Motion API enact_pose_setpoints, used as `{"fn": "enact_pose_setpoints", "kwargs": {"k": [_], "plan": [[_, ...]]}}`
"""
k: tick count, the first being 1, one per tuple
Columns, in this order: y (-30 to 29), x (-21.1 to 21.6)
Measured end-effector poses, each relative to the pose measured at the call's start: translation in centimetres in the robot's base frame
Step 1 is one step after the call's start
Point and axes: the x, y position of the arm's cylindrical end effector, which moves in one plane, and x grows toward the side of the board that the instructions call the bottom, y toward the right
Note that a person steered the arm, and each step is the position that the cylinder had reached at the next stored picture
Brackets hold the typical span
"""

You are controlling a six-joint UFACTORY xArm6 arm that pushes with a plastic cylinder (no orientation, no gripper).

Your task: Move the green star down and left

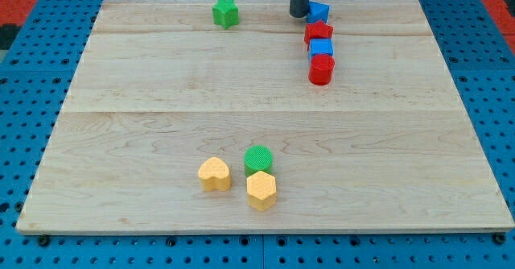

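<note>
Landmark: green star point(226, 12), sitting near the wooden board's point(121, 140) top edge, left of centre. Going left to right from it: well below the star, near the bottom edge, a yellow heart point(214, 174); just right of that, a green cylinder point(258, 158) touching a yellow hexagon point(261, 190) under it. Right of the star, at about the same height, my tip point(299, 14): a bare rod with no jaws, so nothing to open or close and nothing held; it's free on the board. Tip sits just beside a blue block point(319, 12), shape unclear, possibly touching, can't tell. Below that blue block runs a tight column: red block point(318, 34), blue cube point(321, 49), red cylinder point(321, 69). Key relation: star lies straight to the view's left of the tip, clear board between them. Judgement: a down-left push needs contact on the star's upper-right side, so the tip has to travel left and get slightly above it first; little room there before the board edge. A straight leftward run would only shove it left.
</note>
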Motion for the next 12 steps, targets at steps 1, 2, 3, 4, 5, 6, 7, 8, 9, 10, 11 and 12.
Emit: {"fn": "enact_pose_setpoints", "kwargs": {"k": [1,2,3,4,5,6,7,8,9,10,11,12], "plan": [[0.4,-0.6],[0.8,-0.5],[0.9,0.1],[-2.2,-2.2],[-7.2,-2.0],[-15.8,0.2],[-15.5,0.4],[-13.0,0.9],[-13.4,1.5],[-16.2,3.0],[-20.0,3.0],[-20.8,3.3]]}}
